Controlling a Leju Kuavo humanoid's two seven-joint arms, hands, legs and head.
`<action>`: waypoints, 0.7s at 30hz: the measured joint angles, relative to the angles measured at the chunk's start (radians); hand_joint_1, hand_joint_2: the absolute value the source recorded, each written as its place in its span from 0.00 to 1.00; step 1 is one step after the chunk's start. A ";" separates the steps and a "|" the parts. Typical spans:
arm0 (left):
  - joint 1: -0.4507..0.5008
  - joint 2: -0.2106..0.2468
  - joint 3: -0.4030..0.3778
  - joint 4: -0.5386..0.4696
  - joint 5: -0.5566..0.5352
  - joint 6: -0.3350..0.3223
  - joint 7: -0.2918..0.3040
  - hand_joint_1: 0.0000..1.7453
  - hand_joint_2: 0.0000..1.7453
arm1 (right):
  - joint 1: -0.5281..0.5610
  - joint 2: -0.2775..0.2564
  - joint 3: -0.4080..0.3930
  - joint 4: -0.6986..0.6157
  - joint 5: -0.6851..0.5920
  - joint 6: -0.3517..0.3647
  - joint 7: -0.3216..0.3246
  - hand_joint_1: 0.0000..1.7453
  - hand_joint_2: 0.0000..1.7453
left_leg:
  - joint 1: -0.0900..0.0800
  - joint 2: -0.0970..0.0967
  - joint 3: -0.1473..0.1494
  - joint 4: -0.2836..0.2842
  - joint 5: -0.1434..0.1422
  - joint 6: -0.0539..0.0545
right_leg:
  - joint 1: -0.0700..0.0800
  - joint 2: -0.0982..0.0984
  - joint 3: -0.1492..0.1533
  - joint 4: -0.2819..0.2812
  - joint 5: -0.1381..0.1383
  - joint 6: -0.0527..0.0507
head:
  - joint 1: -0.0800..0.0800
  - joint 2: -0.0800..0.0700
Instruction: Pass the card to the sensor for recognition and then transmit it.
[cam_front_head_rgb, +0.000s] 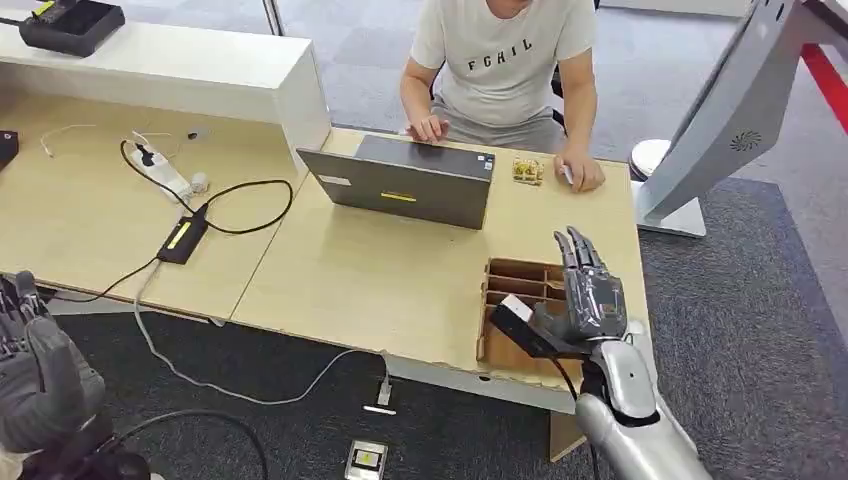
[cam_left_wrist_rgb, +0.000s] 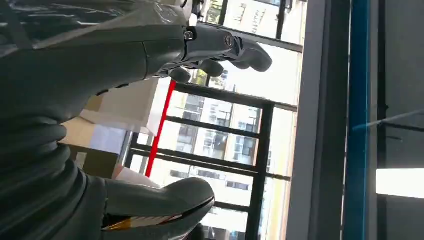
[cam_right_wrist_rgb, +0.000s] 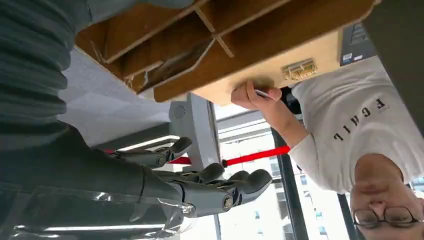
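The right robot hand (cam_front_head_rgb: 590, 300) hovers over the wooden slotted box (cam_front_head_rgb: 520, 285) at the near right corner of the worktop (cam_front_head_rgb: 380, 270), fingers stretched forward and apart, thumb out to the side, holding nothing so far as the head view shows. A black device with a white end and a cable sits just beside the thumb. To pick a card out of the box well, the hand should come down with the thumb on one face of the card and a finger on the other, pinch near the exposed top edge, and lift straight up along the slot so the dividers do not snag it (the box looks light and may tip or slide if dragged sideways). The left robot hand (cam_front_head_rgb: 40, 375) is held raised beside the worktop, fingers loosely apart and empty. A person (cam_front_head_rgb: 505, 60) sits across the worktop behind a laptop (cam_front_head_rgb: 400, 185); which object is the sensor I cannot tell.
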 joint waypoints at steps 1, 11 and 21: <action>0.000 0.000 0.002 0.001 0.001 -0.003 0.000 0.00 1.00 | 0.007 -0.003 0.000 -0.005 -0.002 0.003 0.001 0.00 1.00 | 0.000 0.000 0.000 0.000 0.000 0.000 | 0.000 0.000 0.000 0.000 0.000 0.000 | 0.000 0.000; -0.009 0.005 0.004 0.021 0.030 -0.016 0.000 0.00 1.00 | 0.057 -0.037 -0.014 -0.053 0.007 0.012 0.042 0.00 1.00 | 0.000 0.000 0.000 0.000 0.000 0.000 | 0.000 0.000 0.000 0.000 0.000 0.000 | 0.000 0.000; -0.031 0.023 0.000 0.053 0.048 -0.017 0.000 0.00 1.00 | 0.092 -0.079 -0.049 -0.124 0.040 0.006 0.081 0.00 1.00 | 0.000 0.000 0.000 0.000 0.000 0.000 | 0.000 0.000 0.000 0.000 0.000 0.000 | 0.000 0.000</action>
